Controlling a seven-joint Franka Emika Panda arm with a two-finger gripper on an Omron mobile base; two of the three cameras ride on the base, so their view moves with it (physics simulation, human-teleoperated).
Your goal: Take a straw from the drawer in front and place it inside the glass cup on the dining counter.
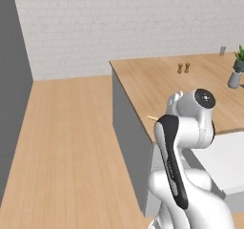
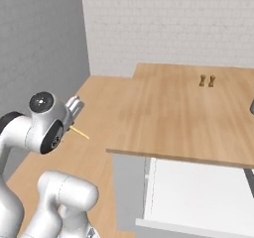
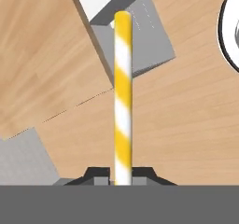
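Note:
My gripper is shut on the straw, a yellow-and-white striped stick that runs straight up the hand view from between the dark fingertips. A short length of the straw sticks out past the arm's wrist, left of the dining counter and above the floor; its tip shows by the counter's near left corner. The drawer stands pulled out under the counter's front edge, with its white interior showing. The glass cup stands far back on the counter, at the right.
Two small brown shakers stand mid-counter towards the back. A potted plant and a grey bottle sit at the counter's right side. Wooden floor stretches left of the island, bounded by a grey wall.

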